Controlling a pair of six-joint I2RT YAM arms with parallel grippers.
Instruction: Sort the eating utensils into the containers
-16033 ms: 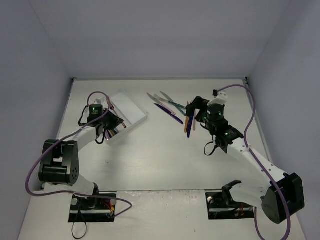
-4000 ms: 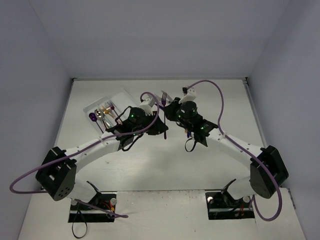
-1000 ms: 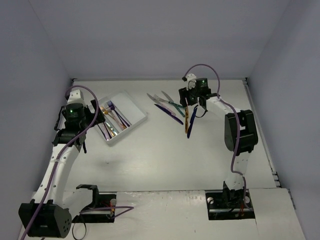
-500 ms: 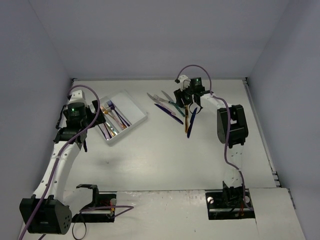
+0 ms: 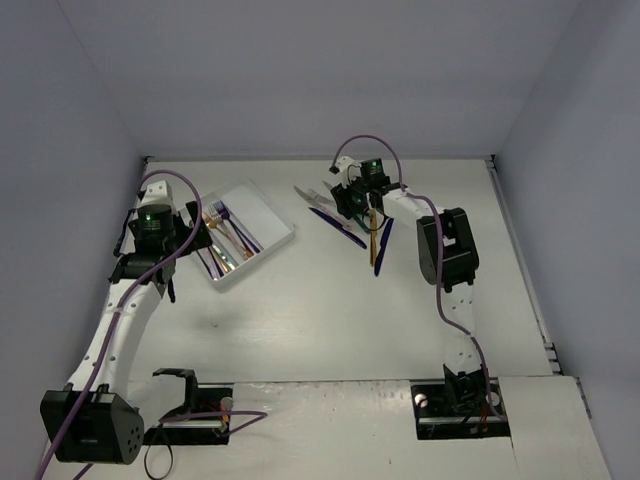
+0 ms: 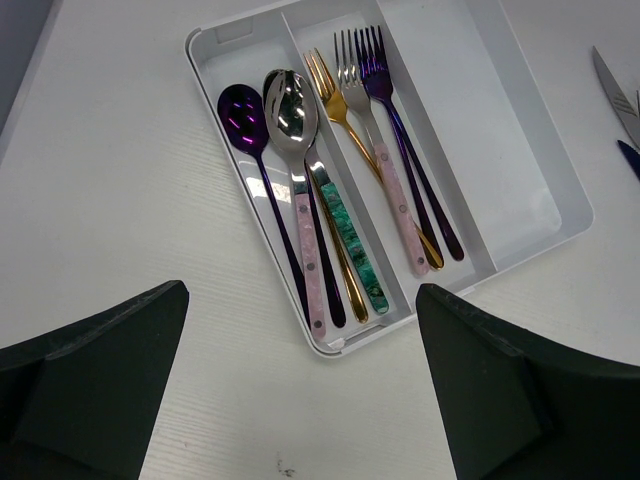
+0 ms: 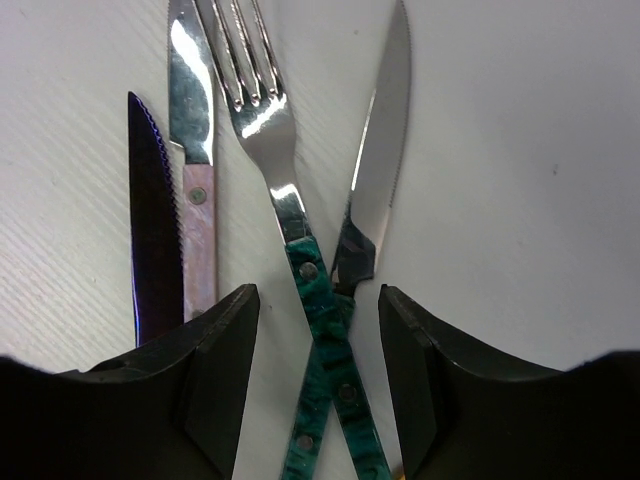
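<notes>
The white tray (image 6: 540,190) (image 5: 268,212) holds several spoons (image 6: 290,110) in its left compartment and four forks (image 6: 372,100) in the middle one; the right compartment is bare. My left gripper (image 6: 300,400) (image 5: 180,238) hangs open, high above the tray's near end. My right gripper (image 7: 318,370) (image 5: 351,200) is open and low over the loose utensils. Its fingers (image 7: 215,370) stand either side of the crossed teal handles of a fork (image 7: 265,110) and a knife (image 7: 385,130), apart from both. A pink-handled knife (image 7: 195,150) and a dark blue knife (image 7: 150,220) lie to the left.
More loose utensils lie on the table below the right gripper: a gold one (image 5: 373,245) and a dark blue one (image 5: 385,238). Grey walls close in the table on three sides. Two knife tips (image 6: 612,85) show right of the tray.
My right gripper has moved left along the back of the table onto the teal fork and knife, and its jaws have narrowed. The left arm has risen and its gripper has opened.
</notes>
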